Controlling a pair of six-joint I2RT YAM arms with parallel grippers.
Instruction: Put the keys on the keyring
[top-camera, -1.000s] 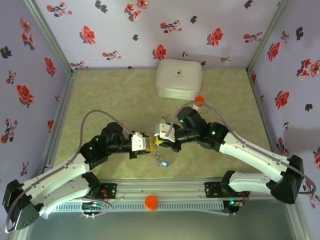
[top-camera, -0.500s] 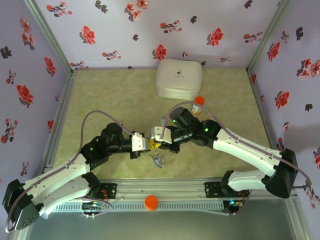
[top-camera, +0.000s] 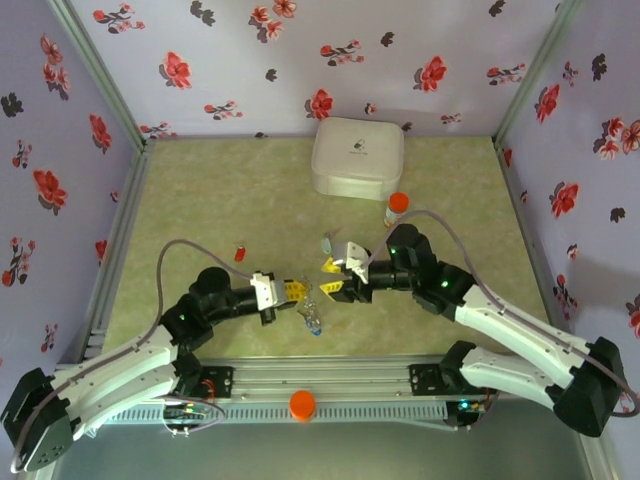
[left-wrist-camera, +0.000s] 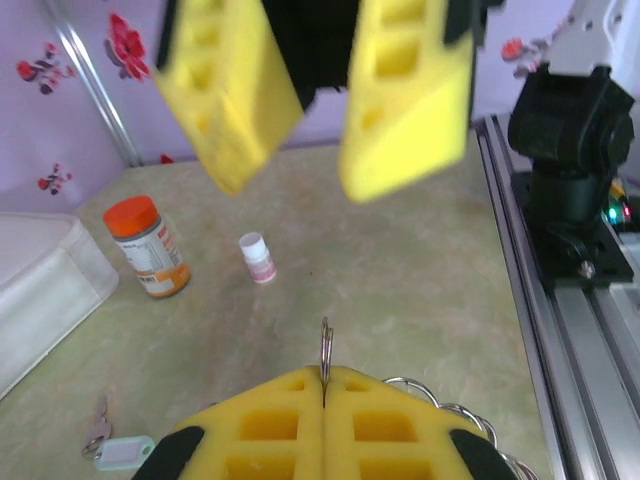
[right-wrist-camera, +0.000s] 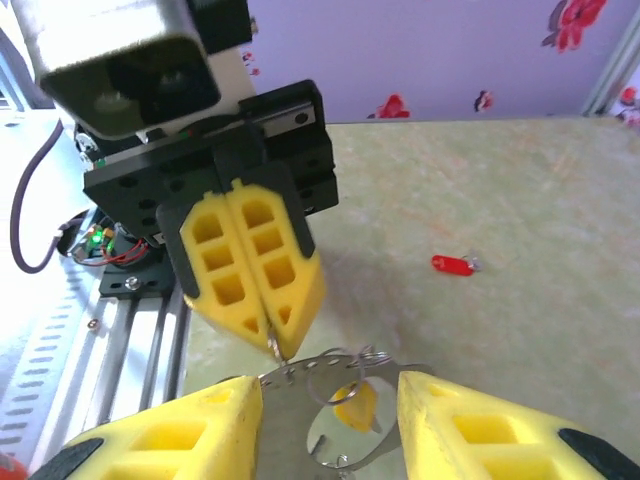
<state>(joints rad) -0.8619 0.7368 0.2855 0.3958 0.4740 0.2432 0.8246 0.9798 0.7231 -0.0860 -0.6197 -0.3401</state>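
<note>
Lying flat on the tabletop (top-camera: 200, 190), red key (top-camera: 241, 253) sits apart from the left jaws, off their outer side. Left jaws clenched: yellow fingers (left-wrist-camera: 270, 425) pressed together, pinching the thin wire of the keyring (top-camera: 313, 319). Hoop and bead chain hang just below the tips, toward the right jaws; cannot tell if they touch the tabletop. Yellow key (right-wrist-camera: 352, 405) shows inside the hoop, threaded or not unclear. Right jaws released, spread wide, facing the left jaws tip to tip, keyring just ahead of their gap. Blue-tagged key (top-camera: 327, 243) lies on the tabletop just beyond the right jaws. White box (top-camera: 357, 155) well beyond both. Orange-capped bottle (top-camera: 397, 208) upright beside the right wrist, back from its jaws, small white-capped vial (left-wrist-camera: 257, 257) near it.
</note>
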